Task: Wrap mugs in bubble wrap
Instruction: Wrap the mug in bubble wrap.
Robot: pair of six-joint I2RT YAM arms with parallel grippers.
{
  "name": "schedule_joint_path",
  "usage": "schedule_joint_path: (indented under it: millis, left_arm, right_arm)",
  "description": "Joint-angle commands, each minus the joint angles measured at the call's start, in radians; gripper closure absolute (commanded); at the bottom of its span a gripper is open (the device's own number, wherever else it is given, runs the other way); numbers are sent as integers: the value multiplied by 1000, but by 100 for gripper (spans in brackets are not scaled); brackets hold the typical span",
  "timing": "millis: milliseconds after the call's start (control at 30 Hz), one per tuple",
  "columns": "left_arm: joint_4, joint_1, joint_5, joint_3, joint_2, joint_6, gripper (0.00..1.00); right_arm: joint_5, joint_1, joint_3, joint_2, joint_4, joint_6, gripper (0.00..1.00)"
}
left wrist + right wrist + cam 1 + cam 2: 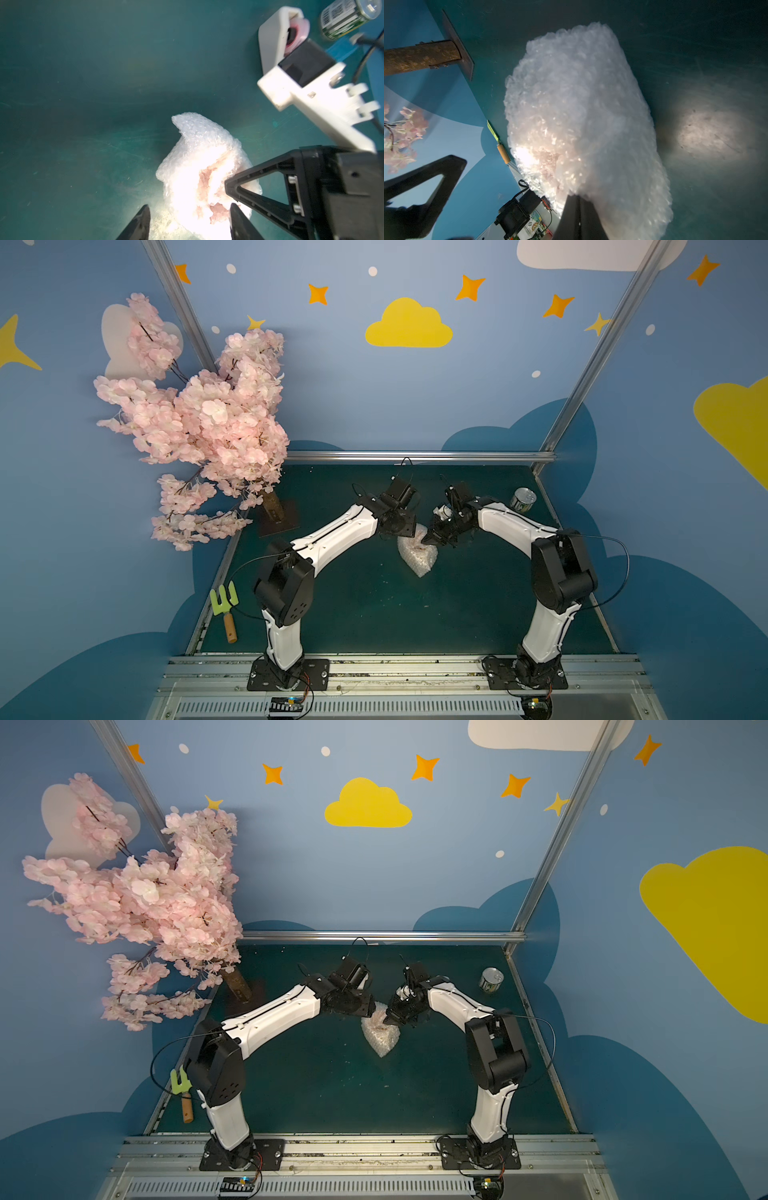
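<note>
right gripper [579, 199]: nearest the lens in the right wrist view; fingers pressed together, pinching a fold of the wrap [581, 104]
right gripper, seen from the left wrist: closed tip [227, 185] at the wrap's right edge, on the pink patch
left gripper [190, 207]: fingers spread, holding nothing; one finger just beside the wrap, off it, the other against its edge
wrap: whitish bubble bundle lying on the table [374, 614], mid-table between the two wrists in both top views [417, 556] [380, 1038]; one corner tapers toward the arm bases
mug [205, 178]: inside the wrap, only a pinkish tint shows through; cannot tell its pose
dispenser [276, 41]: white, pink roll; well apart from the wrap, back right beside the can, past the right wrist
can [523, 499]: silver; well apart from the wrap, back right, by the table edge
tree [195, 418]: pink blossoms; well apart from the wrap, back left, with its trunk on a dark base plate [278, 516]
fork [226, 610]: green head, wooden handle; well apart from the wrap, front left, at the table edge
arms: both bent in over the wrap from the front rail, wrists close above it
</note>
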Motion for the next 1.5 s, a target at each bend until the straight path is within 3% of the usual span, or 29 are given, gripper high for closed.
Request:
schedule_joint_path:
  millis: [0, 267, 467, 733, 900, 1267, 1467]
  left_arm:
    - [-1, 4, -4, -40, -7, -15, 39]
    - [41, 29, -14, -155, -63, -38, 40]
    - [43, 48, -21, -162, -84, -36, 40]
    - [44, 61, -38, -160, -103, -37, 40]
    - [42, 71, -39, -151, -97, -29, 40]
    - [47, 88, -48, -136, -107, -20, 39]
    - [54, 94, -29, -87, -77, -5, 35]
  right_arm:
    - [111, 43, 34, 48, -97, -63, 100]
    - [257, 106, 128, 135, -214, -146, 100]
    - [269, 124, 180, 142, -262, -172, 99]
    - [233, 114, 273, 54, -333, -209, 69]
    - [190, 102, 274, 18, -314, -191, 63]
    - [217, 70, 336, -63, -385, -190, 44]
    - [278, -60, 330, -49, -384, -279, 33]
